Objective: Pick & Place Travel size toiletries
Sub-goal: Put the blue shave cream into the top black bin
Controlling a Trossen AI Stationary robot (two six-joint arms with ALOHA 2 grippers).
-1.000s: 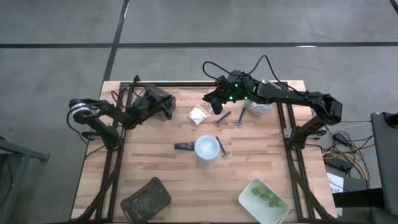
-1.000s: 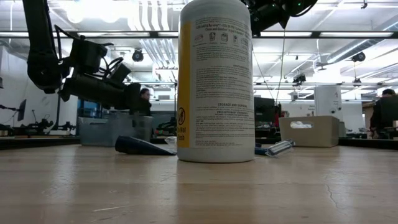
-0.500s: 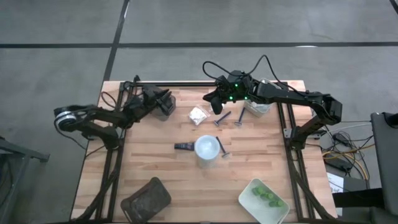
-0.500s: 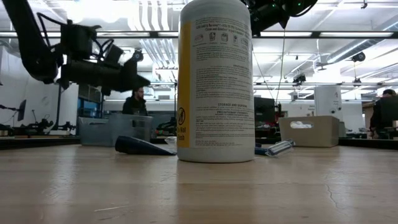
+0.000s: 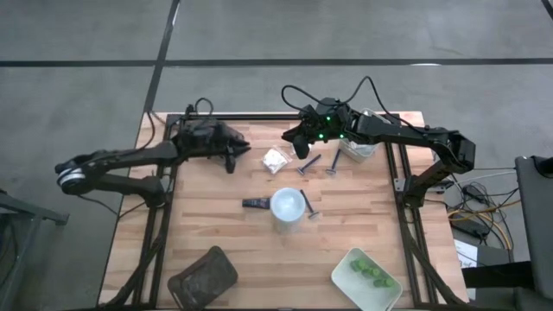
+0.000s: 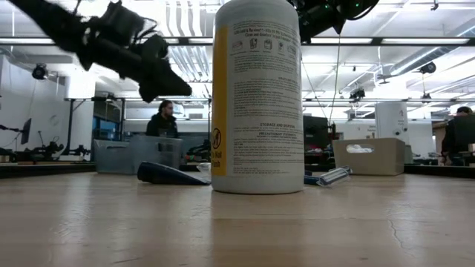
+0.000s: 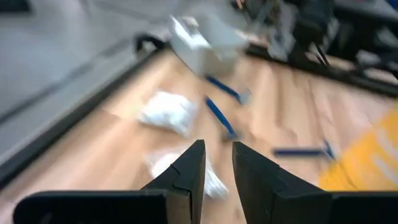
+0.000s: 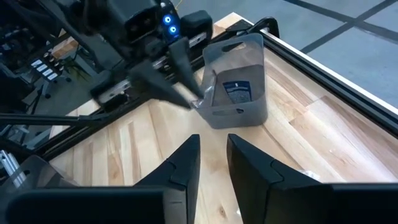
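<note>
Two dark grippers, left [image 5: 232,156] and right [image 5: 298,147], are seen with jaws narrowly apart and empty; a small white lumpy packet [image 5: 276,159] lies between them, suggesting a reach needing descent and closure.

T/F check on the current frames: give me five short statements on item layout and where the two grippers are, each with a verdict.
1. The yellow white-capped bottle stands upright near the table's middle. True.
2. The green pieces lie in the dark brown tray. False: they lie in the pale tray at the near right corner; the dark brown tray sits at the near left.
3. The left gripper carries a razor. False: nothing shows between its fingers; it hangs above the table beside the white packet.
4. Two razors lie side by side near the right gripper. True.
5. A short dark tube lies just left of the bottle. True.
</note>
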